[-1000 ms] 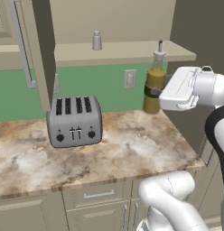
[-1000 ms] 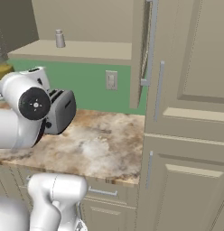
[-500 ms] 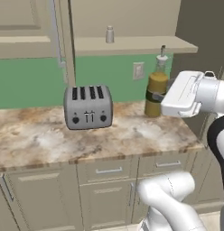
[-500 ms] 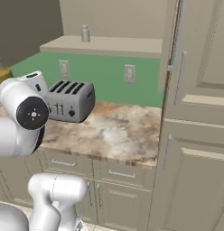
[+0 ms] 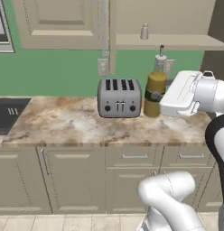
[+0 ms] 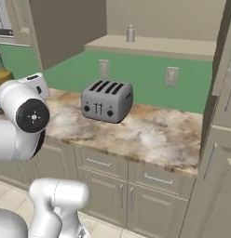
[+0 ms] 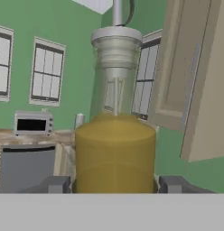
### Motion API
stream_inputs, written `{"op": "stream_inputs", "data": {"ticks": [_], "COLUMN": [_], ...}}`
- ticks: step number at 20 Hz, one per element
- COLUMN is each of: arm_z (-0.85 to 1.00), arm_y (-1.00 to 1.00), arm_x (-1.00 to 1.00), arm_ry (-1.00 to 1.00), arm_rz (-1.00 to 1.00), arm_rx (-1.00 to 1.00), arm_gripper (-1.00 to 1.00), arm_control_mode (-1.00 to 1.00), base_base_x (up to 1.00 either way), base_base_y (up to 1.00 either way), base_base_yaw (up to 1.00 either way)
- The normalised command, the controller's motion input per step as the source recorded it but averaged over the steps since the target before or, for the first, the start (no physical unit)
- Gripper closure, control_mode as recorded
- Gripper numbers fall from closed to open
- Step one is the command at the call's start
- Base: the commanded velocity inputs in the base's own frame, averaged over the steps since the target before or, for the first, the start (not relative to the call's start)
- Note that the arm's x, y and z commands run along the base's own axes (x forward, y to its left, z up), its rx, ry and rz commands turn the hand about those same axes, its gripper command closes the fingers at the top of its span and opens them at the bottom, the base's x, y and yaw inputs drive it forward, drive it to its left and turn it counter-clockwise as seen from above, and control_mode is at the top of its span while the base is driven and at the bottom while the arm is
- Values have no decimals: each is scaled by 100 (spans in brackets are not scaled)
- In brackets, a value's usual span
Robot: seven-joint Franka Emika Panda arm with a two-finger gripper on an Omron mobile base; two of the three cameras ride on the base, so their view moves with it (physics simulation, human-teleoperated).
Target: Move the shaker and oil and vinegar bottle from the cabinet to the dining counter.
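The oil and vinegar bottle (image 5: 155,91), olive-yellow with a pale stopper, hangs upright just right of the toaster, held off the worktop. My gripper (image 5: 153,97) is shut on its dark band. In the hand view the bottle (image 7: 115,153) stands between the two fingertips (image 7: 53,185) of the gripper (image 7: 114,186). The bottle's yellow body (image 6: 2,74) peeks in at the left edge of the right base view. The silver shaker (image 5: 144,31) (image 6: 130,33) stands on the open cabinet's shelf (image 5: 177,42) (image 6: 154,45). The dining counter is out of view.
A grey four-slot toaster (image 5: 119,97) (image 6: 107,100) sits on the marbled worktop (image 5: 73,124) against the green backsplash. A dark sink (image 5: 7,115) lies at the left end. An open cabinet door (image 7: 199,81) hangs to the bottle's right in the hand view.
The base has driven, so both base views have shifted; toaster and shelf now sit further right in the left view. The bottle stays in my gripper.
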Motion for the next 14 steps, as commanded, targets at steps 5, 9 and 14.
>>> {"op": "stream_inputs", "data": {"ticks": [5,9,14], "arm_z": [0,0,0], "arm_y": [0,0,0], "arm_x": [0,0,0], "arm_ry": [0,0,0], "arm_rz": [0,0,0], "arm_rx": [0,0,0], "arm_gripper": [100,100,100], "arm_control_mode": [100,100,100], "base_base_x": [-32,-12,0], "base_base_y": [51,55,53], "base_base_yaw": [38,45,51]}}
